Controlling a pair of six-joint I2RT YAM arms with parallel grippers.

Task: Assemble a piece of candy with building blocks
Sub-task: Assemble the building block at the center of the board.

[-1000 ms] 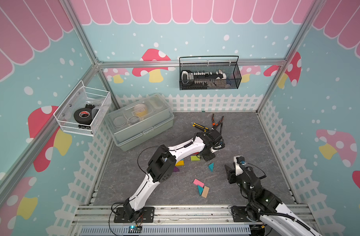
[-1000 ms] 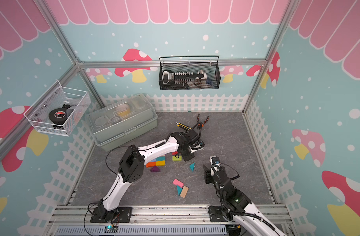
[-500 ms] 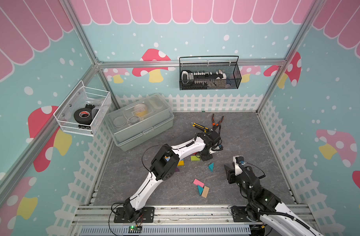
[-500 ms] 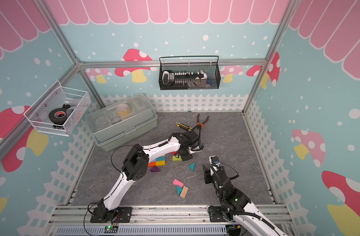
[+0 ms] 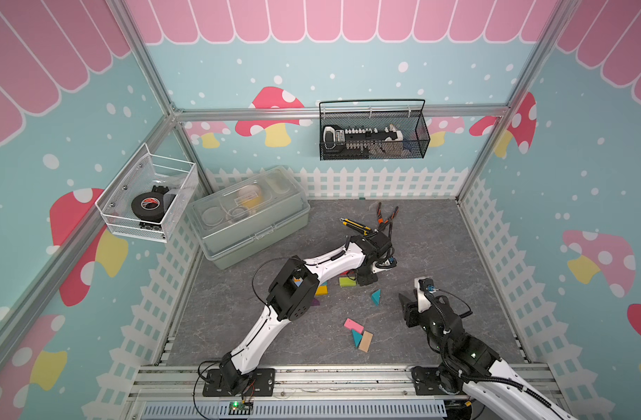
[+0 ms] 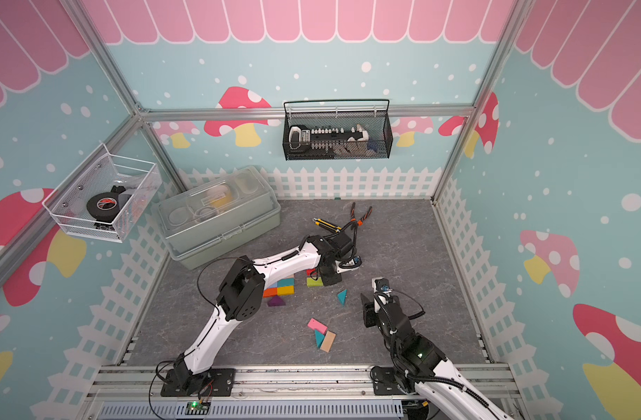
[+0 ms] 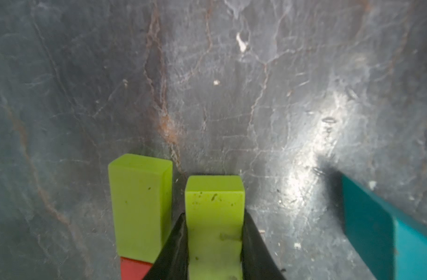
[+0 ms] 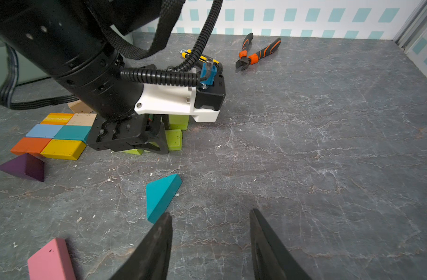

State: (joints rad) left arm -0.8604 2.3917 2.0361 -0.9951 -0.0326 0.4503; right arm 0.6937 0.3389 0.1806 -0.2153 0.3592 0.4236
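Underfoot, grey veined tabletop [image 5: 420,232], mushroom-print walls [image 5: 584,218].

1. A green block [image 7: 214,225] lies flat on the grey table [image 7: 231,97], clamped between two black fingers [image 7: 173,247]; a second green block [image 7: 139,206] lies just beside it, parallel, with a red block [image 7: 133,268] touching its end.
2. Orange, yellow, blue, teal and tan rectangles [image 8: 59,138] lie flat, packed in touching rows; a purple wedge [image 8: 25,167] sits just beside.
3. A teal wedge [image 8: 161,194] lies apart; a pink block [image 6: 317,325], teal wedge [image 6: 318,339] and tan block [image 6: 328,342] cluster together.
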